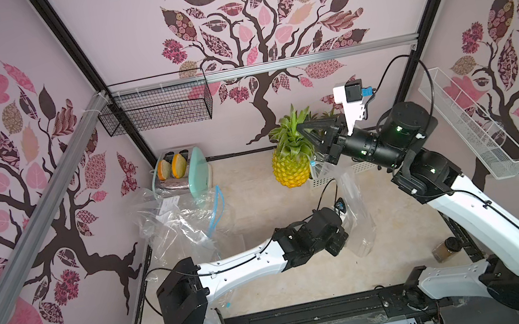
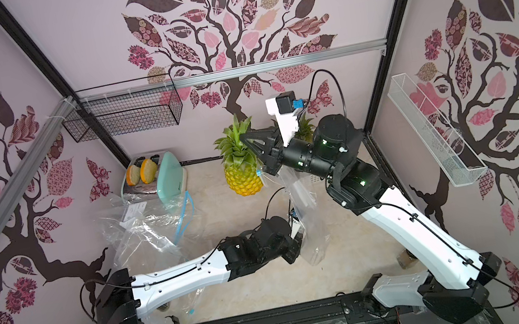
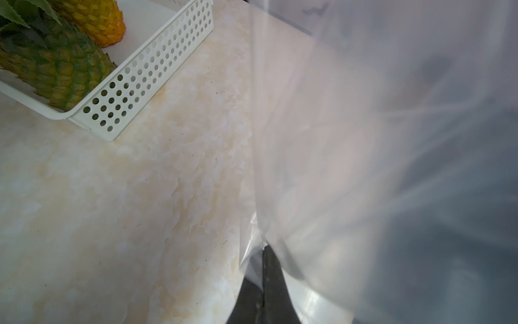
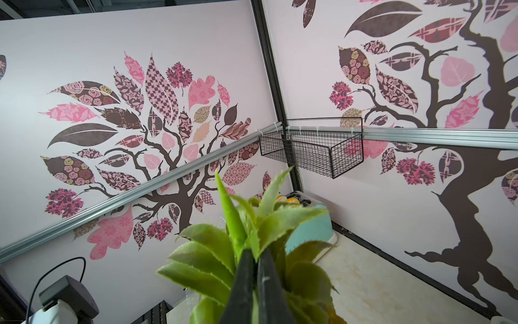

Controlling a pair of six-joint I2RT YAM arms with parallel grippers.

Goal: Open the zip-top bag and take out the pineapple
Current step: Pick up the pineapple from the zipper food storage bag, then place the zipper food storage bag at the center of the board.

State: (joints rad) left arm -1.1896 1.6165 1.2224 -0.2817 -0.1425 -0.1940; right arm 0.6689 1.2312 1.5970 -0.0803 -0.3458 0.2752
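The right gripper [image 4: 256,254] clamps the pineapple [image 1: 291,168] crown; left gripper [image 3: 264,252], half-veiled, pinches zip-top bag [image 1: 359,224].

Glossy clear plastic zip-top bag [image 1: 358,221]

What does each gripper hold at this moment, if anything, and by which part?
The right gripper holds the pineapple by its crown leaves. The left gripper pinches the zip-top bag at an edge of its film.

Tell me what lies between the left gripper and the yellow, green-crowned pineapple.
The clear plastic zip-top bag, pinched by the left gripper; both top views show it.
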